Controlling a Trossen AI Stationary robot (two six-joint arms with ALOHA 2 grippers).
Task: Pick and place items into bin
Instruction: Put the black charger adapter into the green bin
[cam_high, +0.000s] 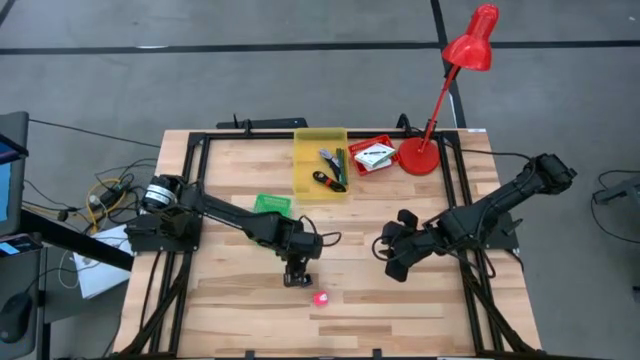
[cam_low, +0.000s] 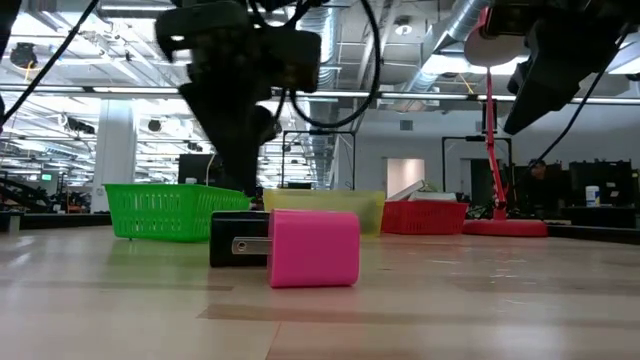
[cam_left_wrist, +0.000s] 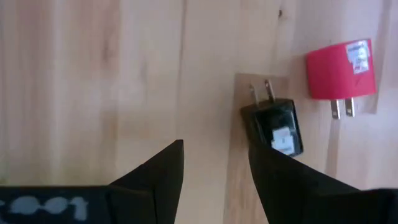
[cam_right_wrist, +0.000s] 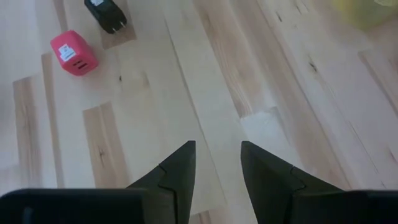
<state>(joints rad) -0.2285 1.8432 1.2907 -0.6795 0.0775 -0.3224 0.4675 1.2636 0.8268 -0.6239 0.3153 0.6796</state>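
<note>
High view: we see tools already in the yellow bin (cam_high: 303, 170); the black charger (cam_left_wrist: 275, 124) and pink charger (cam_left_wrist: 341, 68) remain on the surface. Left gripper (cam_left_wrist: 214, 165) above the black one, right gripper (cam_right_wrist: 217, 165) waiting right, fingers spread, empty.

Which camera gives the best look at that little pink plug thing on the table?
The left wrist view: the pink plug shows its label and both prongs. The low view shows only one side, close up. The right wrist view shows it small, the high view only as a dot.
</note>
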